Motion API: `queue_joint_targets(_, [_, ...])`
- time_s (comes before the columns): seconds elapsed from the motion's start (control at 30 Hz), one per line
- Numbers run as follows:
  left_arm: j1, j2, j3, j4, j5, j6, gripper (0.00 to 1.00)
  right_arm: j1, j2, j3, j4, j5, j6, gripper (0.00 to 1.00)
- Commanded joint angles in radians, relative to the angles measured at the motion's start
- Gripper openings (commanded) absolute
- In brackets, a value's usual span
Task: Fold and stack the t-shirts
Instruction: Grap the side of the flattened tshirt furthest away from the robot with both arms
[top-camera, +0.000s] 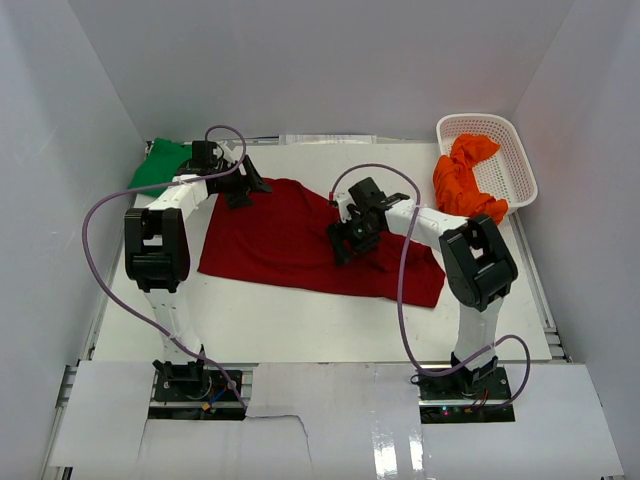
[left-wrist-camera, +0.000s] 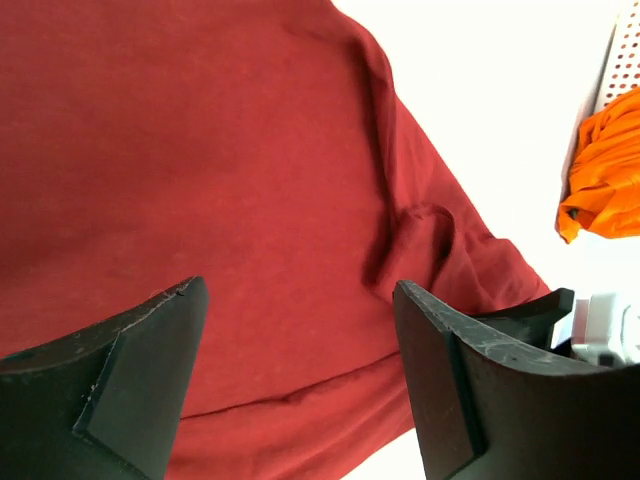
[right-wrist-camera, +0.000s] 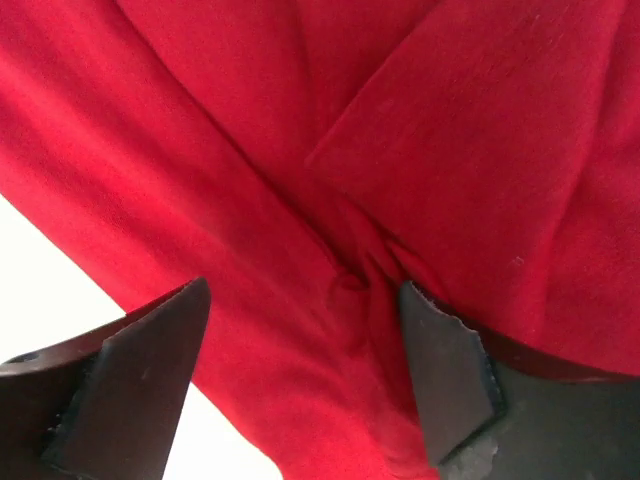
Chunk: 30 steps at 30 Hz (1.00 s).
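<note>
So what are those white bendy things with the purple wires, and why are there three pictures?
They are two robot arms bolted to a white table. One picture looks down from above; the other two come from small cameras on the wrists, so you see black fingers up close. A dark red cloth t-shirt lies spread on the table. A bright green t-shirt sits at the far left corner, and an orange t-shirt hangs out of a white plastic lattice basket. The left gripper and right gripper are both open above the red shirt, holding nothing.
</note>
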<state>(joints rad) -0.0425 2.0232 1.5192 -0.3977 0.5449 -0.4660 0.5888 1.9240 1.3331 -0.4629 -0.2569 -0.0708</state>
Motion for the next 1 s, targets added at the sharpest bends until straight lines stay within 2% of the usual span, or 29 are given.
queue_joint_targets(0.0, [-0.003,-0.063,0.007,-0.023,-0.014,0.023,0.85,-0.055,-0.071,-0.011,-0.054,0.018,0.048,0.87])
queue_joint_targets(0.1, [-0.003,-0.060,0.015,-0.029,-0.014,0.026,0.86,-0.138,-0.111,0.012,-0.040,-0.073,0.090,0.89])
queue_joint_targets(0.37, [-0.005,-0.044,0.016,-0.036,-0.037,0.043,0.86,-0.230,-0.066,0.101,-0.023,-0.102,0.135,0.87])
queue_joint_targets(0.53, [-0.005,-0.018,0.019,-0.039,-0.060,0.030,0.86,-0.253,0.018,0.150,-0.037,-0.163,0.152,0.72])
queue_joint_targets(0.63, [-0.004,-0.014,0.021,-0.041,-0.071,0.030,0.86,-0.247,0.047,0.167,-0.056,-0.209,0.129,0.70])
queue_joint_targets(0.83, [-0.005,-0.012,0.032,-0.059,-0.092,0.043,0.86,-0.163,-0.051,0.094,-0.022,-0.148,0.020,0.72])
queue_joint_targets(0.97, [-0.003,-0.012,0.027,-0.061,-0.097,0.043,0.86,-0.094,-0.130,0.025,0.061,0.016,-0.033,0.71])
